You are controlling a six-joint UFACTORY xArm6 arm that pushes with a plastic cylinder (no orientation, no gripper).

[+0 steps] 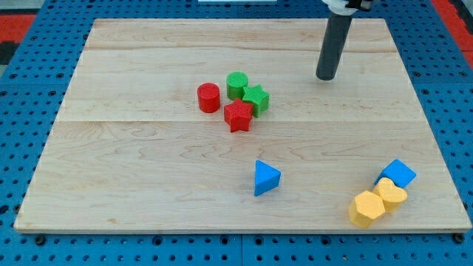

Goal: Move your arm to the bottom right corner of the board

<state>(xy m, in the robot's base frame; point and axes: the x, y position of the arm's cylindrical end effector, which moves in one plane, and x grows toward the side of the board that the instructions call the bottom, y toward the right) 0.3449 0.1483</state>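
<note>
My tip [325,77] rests on the wooden board [148,162] in the upper right part, well to the right of a cluster of blocks. The cluster holds a red cylinder [208,97], a green cylinder [236,85], a green star [256,99] and a red star [238,116]. A blue triangle [265,178] lies below the middle. Near the bottom right corner sit a blue cube [398,174], a yellow heart [391,195] and a yellow hexagon [366,208], close together. My tip touches no block.
The board lies on a blue perforated table [29,89]. A red patch [452,15] shows at the view's top right corner. The board's right edge runs just past the blue cube.
</note>
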